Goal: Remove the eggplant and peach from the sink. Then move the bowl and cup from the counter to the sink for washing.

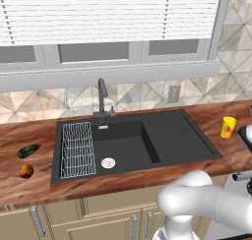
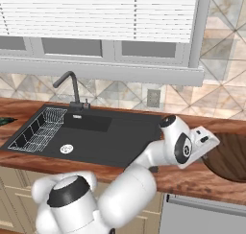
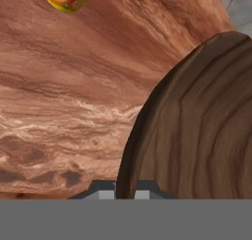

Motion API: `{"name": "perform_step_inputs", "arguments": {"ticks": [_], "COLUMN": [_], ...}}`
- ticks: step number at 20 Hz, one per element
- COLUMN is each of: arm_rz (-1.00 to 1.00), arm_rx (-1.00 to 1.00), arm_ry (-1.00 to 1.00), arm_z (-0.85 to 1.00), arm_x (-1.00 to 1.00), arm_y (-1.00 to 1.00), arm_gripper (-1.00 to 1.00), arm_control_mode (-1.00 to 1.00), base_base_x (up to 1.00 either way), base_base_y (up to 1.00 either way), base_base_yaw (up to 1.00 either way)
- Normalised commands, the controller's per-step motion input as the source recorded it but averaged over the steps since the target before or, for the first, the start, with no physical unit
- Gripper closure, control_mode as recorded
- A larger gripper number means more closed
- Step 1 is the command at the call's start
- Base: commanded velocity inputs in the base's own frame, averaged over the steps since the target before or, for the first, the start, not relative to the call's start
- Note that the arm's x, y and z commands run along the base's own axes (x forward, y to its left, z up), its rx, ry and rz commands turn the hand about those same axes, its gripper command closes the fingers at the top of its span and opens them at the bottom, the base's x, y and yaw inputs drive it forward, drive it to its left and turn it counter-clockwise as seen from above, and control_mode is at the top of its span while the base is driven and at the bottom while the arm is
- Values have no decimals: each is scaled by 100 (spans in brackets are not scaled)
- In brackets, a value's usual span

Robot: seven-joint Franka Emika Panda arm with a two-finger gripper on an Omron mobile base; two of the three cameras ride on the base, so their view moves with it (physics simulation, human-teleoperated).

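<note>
close under my tool [image 3: 124, 191] lies the rim of the bowl [image 3: 197, 131], its wood grain running between the two tips, which are clenched on that rim. from the right base view the bowl [image 2: 229, 156] sits on the worktop [image 2: 192, 180] right of the sink [image 2: 110, 142], my hand at its left edge. the cup [image 1: 228, 127] stands upright on the worktop beyond the drainboard. left of the sink [image 1: 172, 135] the eggplant [image 1: 28, 150] and the peach [image 1: 26, 171] lie near each other on the wood, apart from the basin, eggplant farther back
</note>
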Motion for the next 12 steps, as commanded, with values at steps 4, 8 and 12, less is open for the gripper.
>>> {"name": "perform_step_inputs", "arguments": {"ticks": [4, 8, 12], "arm_rz": [6, 8, 10], "arm_rx": [-4, -4, -6], "arm_ry": [0, 0, -3], "arm_z": [23, 21, 21], "arm_x": [-25, -27, -30], "arm_y": [12, 10, 10], "arm_gripper": [100, 100, 100], "arm_control_mode": [-100, -100, -100], "base_base_x": [0, 0, 0], "base_base_y": [0, 0, 0], "base_base_yaw": [0, 0, 0]}}
